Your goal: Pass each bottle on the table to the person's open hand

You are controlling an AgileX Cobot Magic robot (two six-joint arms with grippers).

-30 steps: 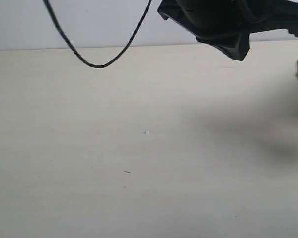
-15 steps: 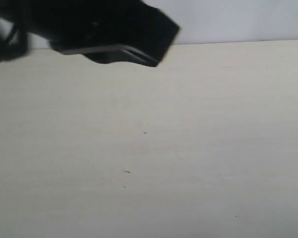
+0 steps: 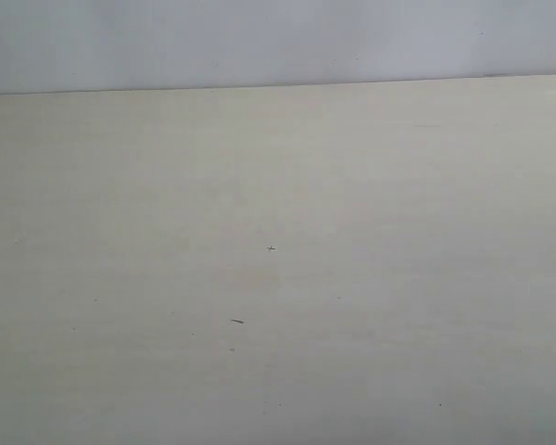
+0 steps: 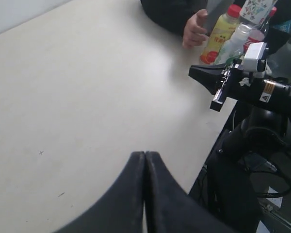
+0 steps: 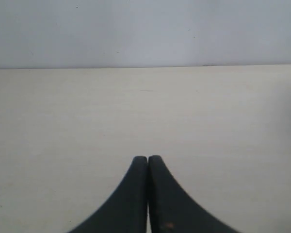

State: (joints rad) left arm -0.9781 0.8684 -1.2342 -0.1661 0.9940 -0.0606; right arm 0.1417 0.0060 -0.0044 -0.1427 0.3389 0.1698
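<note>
**At the table edge: four bottles crowded beside the person's hand**

Near the edge of the table (image 4: 87, 87), seen only from the left wrist view, the bottles stand in one tight group. They are the yellow bottle (image 4: 220, 34), the white bottle (image 4: 235, 41), the red-label bottle (image 4: 253, 36) and the fruit-label bottle (image 4: 256, 8). The person's hand (image 4: 194, 30) is just beside the yellow one; I cannot tell if it touches it, or if the palm is open. The exterior view shows only bare tabletop and the wall.

The left gripper (image 4: 145, 158) has its two fingers pressed together and holds nothing. It hangs above the table, well apart from the bottles. The right gripper (image 5: 148, 160) is the same, fingers together and empty, facing the wall. The right arm (image 4: 276, 92) stands off the table edge, near the bottles.

In my judgement several things can go wrong from here:

- The bottles almost touch, so fingers coming around one may push its neighbour over.
- They are close to the edge, so a bottle that is knocked can fall to the floor.
- The hand is next to them, so a reach may hit the person's fingers.
- If the jaws are not opened first, they will only strike the cap.
</note>
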